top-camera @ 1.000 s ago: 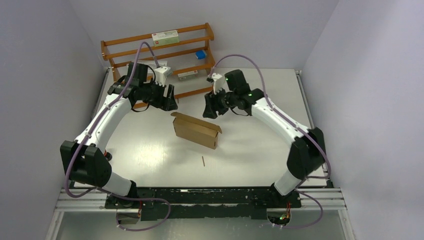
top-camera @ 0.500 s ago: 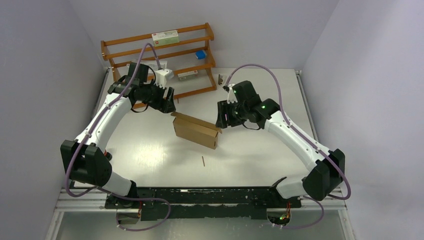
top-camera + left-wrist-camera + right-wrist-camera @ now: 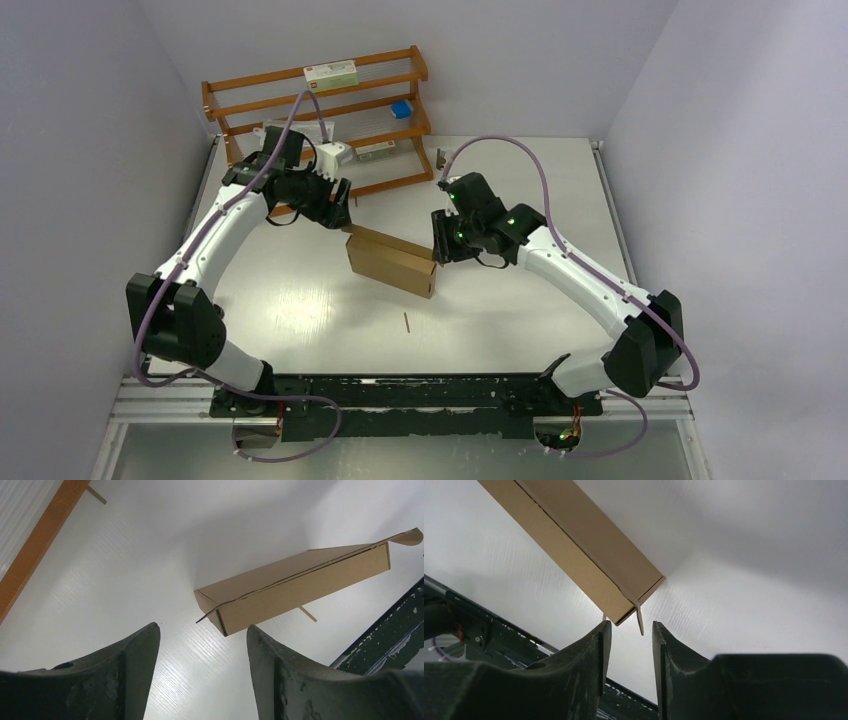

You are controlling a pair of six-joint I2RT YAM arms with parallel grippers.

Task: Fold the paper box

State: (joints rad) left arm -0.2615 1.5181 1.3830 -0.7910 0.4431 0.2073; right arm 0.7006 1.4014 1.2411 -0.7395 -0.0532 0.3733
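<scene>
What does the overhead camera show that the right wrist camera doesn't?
Only the overhead view shows the wooden rack at the back with a small blue box on it, and the left gripper, open, near one end of the cardboard box. Only the right wrist view shows the loose end flap sticking out from the cardboard box's corner, just ahead of the right gripper, its jaws apart. Both show the cardboard box lying on the white table, with the right gripper at its end.
</scene>
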